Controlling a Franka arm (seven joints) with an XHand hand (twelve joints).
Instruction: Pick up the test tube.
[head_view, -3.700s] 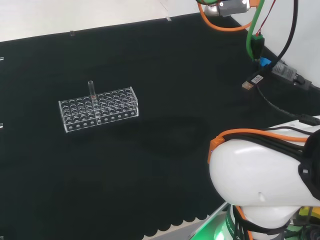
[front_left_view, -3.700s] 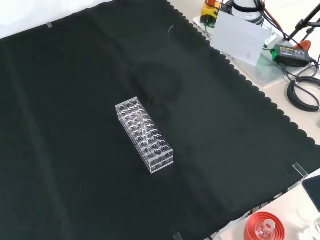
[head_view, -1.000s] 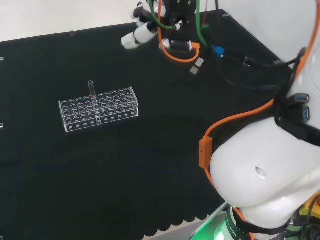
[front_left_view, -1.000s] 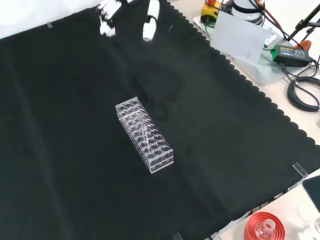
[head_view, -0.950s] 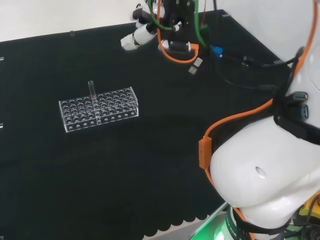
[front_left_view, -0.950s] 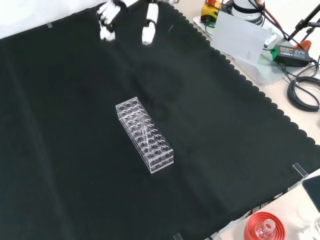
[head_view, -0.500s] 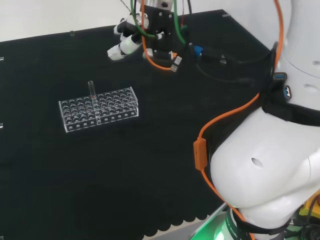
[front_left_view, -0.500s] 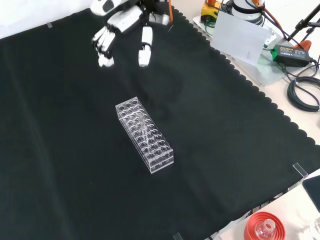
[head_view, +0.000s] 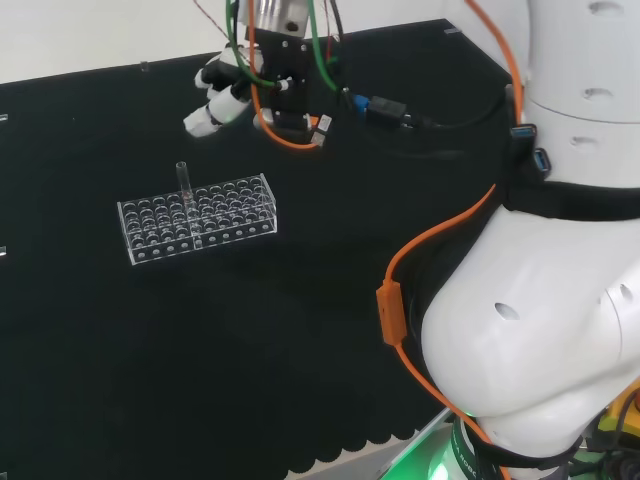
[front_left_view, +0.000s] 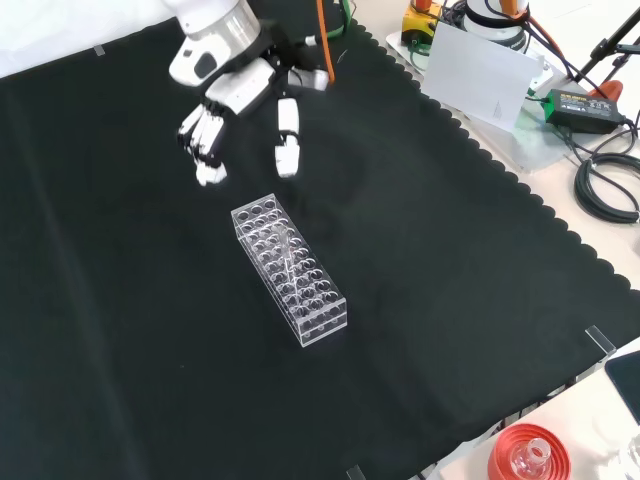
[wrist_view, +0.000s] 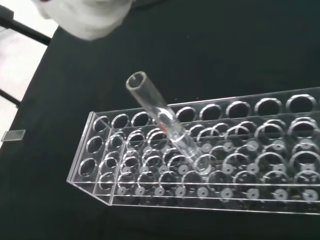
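- Black cloth (front_left_view: 480, 300) with a scalloped edge covers the worktop (front_left_view: 560, 180); at the front view's right, off the cloth, lie coiled black cables (front_left_view: 606, 185), a white card (front_left_view: 480, 75) and a red ribbed ring (front_left_view: 530, 455).
- A clear plastic rack (front_left_view: 290, 270) with many round holes stands mid-cloth. One clear test tube (head_view: 184, 177) stands upright in it, near the rack's far row in the head view, with a small red mark (wrist_view: 162, 119) on its wall in the wrist view.
- The hand (front_left_view: 235, 95) hangs above the cloth just beyond the rack's far end in the front view, apart from rack and tube, fingers (front_left_view: 205, 145) straight, spread and pointing down, holding nothing.
- Half a second earlier the hand was higher in the front view and farther from the rack; the rack and tube have not moved.
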